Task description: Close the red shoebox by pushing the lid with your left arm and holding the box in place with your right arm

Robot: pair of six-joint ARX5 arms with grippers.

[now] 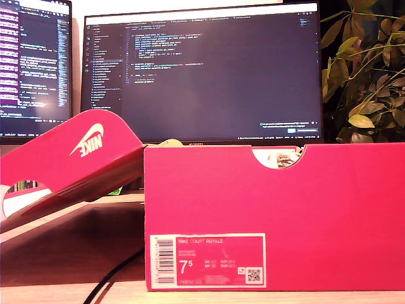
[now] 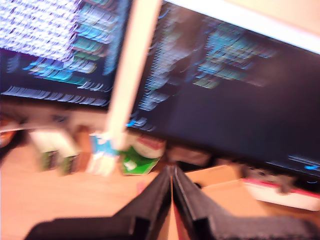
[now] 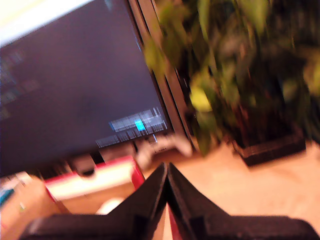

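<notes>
Shoebox (image 1: 304, 215): matt red cardboard; label (image 1: 207, 259) paper; desk (image 1: 63, 294) wood.

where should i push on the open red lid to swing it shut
On the lid's lowered free edge, coming from the exterior view's left: it slopes down and away from the shoebox on that side, hinged at the box, so pressing far from the hinge should fold it over.

Far back stand two monitors — a large one (image 1: 201, 69) showing dark code and a second (image 1: 35, 63) at the exterior view's left. A leafy plant (image 1: 366, 69) fills that view's right; a black cable (image 1: 114, 273) crosses the bench (image 1: 63, 253).
</notes>
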